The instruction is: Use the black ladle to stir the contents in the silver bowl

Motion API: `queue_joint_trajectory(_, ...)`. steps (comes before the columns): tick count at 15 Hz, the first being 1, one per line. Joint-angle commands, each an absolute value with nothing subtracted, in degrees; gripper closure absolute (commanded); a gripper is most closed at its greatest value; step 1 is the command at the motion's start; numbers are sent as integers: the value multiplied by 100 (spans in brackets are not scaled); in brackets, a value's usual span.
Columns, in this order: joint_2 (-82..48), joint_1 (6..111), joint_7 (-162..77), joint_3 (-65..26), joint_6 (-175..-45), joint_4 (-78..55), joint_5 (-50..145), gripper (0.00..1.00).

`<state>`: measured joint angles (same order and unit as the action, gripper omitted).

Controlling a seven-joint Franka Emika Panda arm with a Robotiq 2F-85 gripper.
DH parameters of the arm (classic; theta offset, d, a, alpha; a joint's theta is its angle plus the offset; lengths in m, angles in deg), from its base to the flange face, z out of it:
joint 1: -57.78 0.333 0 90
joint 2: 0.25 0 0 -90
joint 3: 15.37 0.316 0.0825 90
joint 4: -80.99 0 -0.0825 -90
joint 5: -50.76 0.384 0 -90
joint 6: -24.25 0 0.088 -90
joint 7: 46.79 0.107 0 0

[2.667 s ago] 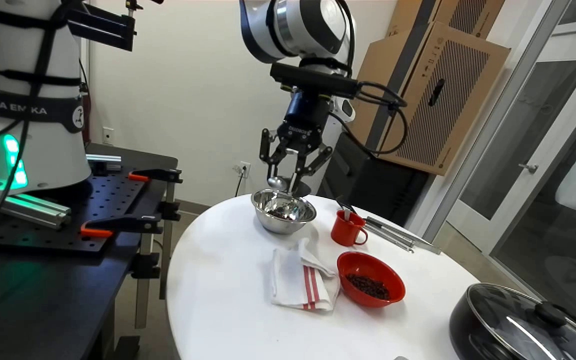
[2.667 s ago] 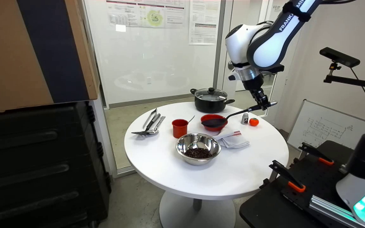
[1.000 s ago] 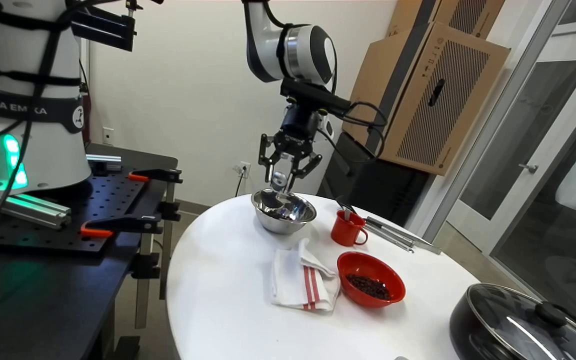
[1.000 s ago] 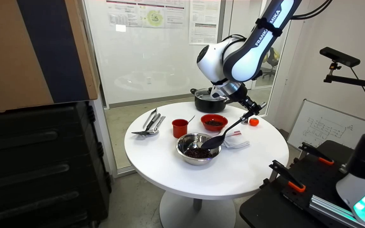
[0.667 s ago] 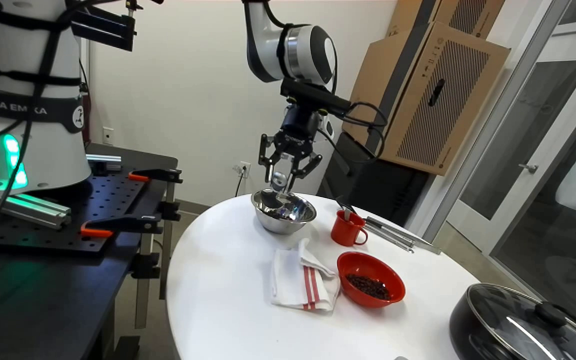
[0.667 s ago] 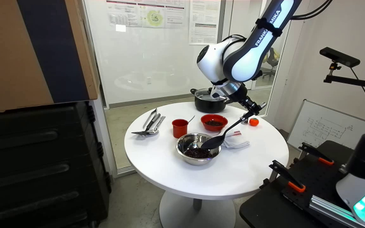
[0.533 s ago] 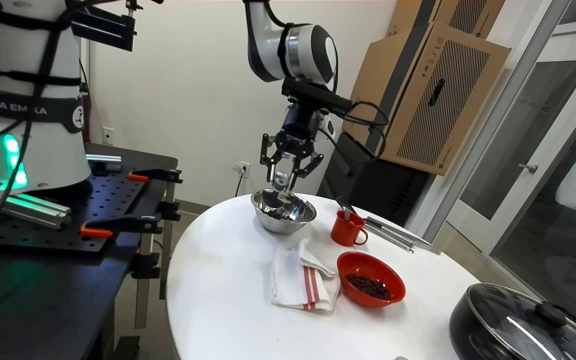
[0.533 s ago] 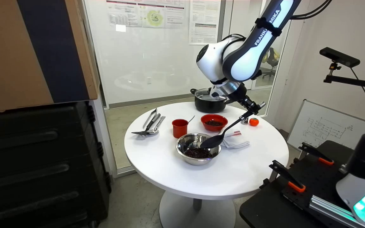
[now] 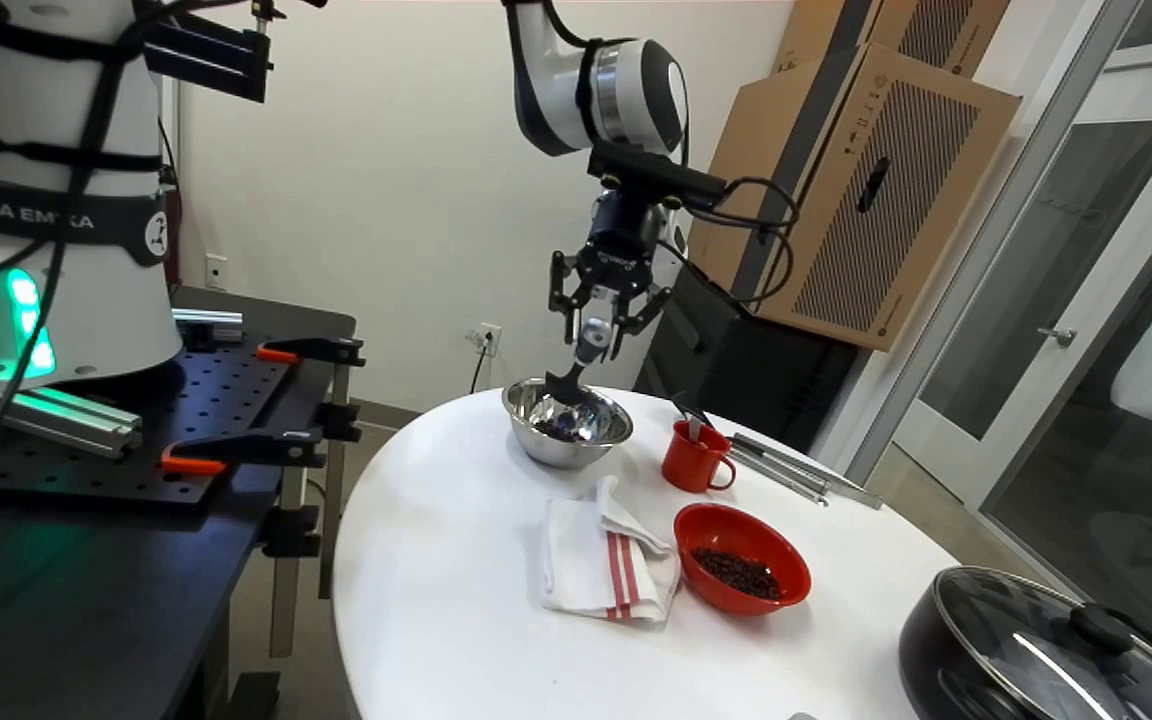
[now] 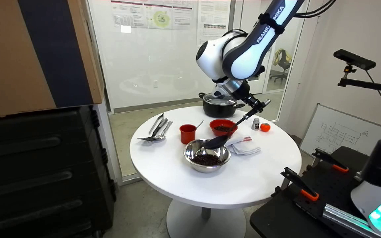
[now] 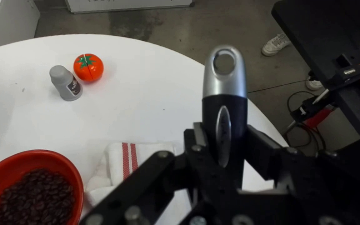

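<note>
My gripper [image 9: 594, 343] is shut on the black ladle's handle [image 11: 224, 106], one finger on each side, as the wrist view shows. The handle's silver end points up and away from the fingers. The ladle slants down to its black scoop [image 10: 216, 142], which is over the far part of the silver bowl [image 10: 207, 169] in an exterior view. The scoop [image 9: 566, 388] also shows over the bowl [image 9: 568, 452] in an exterior view. Dark beans [image 10: 207, 160] lie in the bowl's bottom, below the scoop. I cannot tell whether the scoop touches the rim. The wrist view hides scoop and silver bowl.
A red bowl with beans [image 9: 736, 575], a red mug [image 9: 693, 458] and a folded red-striped cloth [image 9: 601, 560] stand near the silver bowl. Utensils [image 10: 157, 129], a lidded black pot [image 10: 219, 107], a grey shaker [image 11: 66, 82] and a toy tomato [image 11: 88, 67] share the round table.
The ladle was already over the silver bowl a second ago. In the last half second, gripper and ladle rose slightly and the scoop shifted toward the bowl's far side. The grip is unchanged.
</note>
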<state>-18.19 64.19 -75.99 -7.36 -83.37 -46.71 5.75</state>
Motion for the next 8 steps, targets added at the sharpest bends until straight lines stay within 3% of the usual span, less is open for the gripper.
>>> queue_joint_trajectory(1,-2308,6701,-7630,-625,-7500,-4065,384,92)
queue_joint_trajectory(8,-3020,7033,-7608,-492,-6601,-3278,150,92)
